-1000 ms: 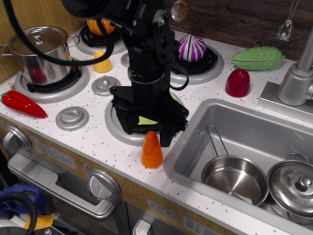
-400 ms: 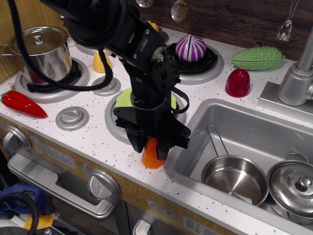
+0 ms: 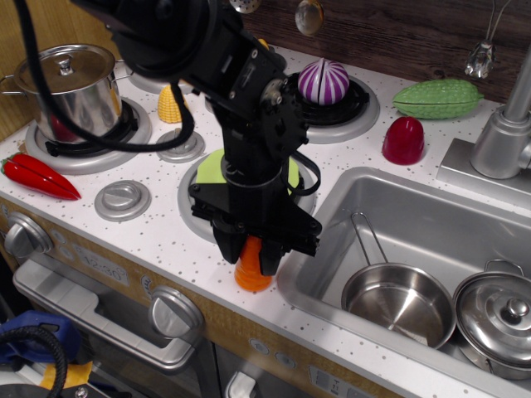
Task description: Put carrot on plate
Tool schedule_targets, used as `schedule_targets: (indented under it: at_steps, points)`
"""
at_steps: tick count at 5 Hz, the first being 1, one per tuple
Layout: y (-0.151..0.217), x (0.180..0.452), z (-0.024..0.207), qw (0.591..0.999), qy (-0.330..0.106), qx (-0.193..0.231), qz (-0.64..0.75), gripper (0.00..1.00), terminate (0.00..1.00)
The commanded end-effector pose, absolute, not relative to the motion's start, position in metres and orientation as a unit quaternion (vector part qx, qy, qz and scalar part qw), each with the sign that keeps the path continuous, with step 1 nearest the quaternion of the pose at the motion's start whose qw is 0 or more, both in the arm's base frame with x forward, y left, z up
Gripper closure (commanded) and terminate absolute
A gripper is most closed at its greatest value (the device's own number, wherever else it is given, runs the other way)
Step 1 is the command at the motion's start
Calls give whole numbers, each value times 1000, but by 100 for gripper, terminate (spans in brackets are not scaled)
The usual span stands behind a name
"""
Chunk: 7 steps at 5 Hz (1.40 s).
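Observation:
The orange ridged carrot (image 3: 251,272) stands upright on the white counter near its front edge, just left of the sink. My black gripper (image 3: 250,253) is lowered over it, with one finger on each side of its upper part. The jaws look closed against the carrot, whose tip is hidden between them. The lime-green plate (image 3: 211,168) lies on the middle burner ring just behind the gripper. The arm hides most of it.
The sink (image 3: 332,207) at right holds a steel pan (image 3: 398,303) and a lidded pot (image 3: 502,319). A red pepper (image 3: 37,176), a steel pot (image 3: 70,87), corn (image 3: 172,104), a purple striped vegetable (image 3: 324,81), a green gourd (image 3: 437,98) and a red piece (image 3: 403,139) stand around.
The gripper came forward off the plate and down over the carrot, narrowing its fingers around it. The carrot has since shifted slightly left with the gripper.

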State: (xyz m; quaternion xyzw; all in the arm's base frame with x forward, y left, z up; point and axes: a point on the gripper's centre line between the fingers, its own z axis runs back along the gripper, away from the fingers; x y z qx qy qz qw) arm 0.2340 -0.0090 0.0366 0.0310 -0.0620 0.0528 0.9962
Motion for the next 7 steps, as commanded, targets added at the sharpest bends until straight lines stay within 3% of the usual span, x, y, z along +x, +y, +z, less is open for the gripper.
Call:
schedule_targets:
  at_steps: [1, 2, 4, 5, 6, 7]
  points:
    - [6, 248, 84, 995, -71, 62, 26, 100, 0]
    - [21, 267, 100, 994, -82, 77, -4, 100, 0]
    - [48, 309, 85, 990, -114, 60, -61, 100, 0]
    - [54, 315, 75, 988, -123, 58, -76, 100, 0]
    - [56, 316, 71, 987, -127, 54, -84, 0, 0]
    - [57, 317, 64, 986, -135, 41, -90, 0, 0]
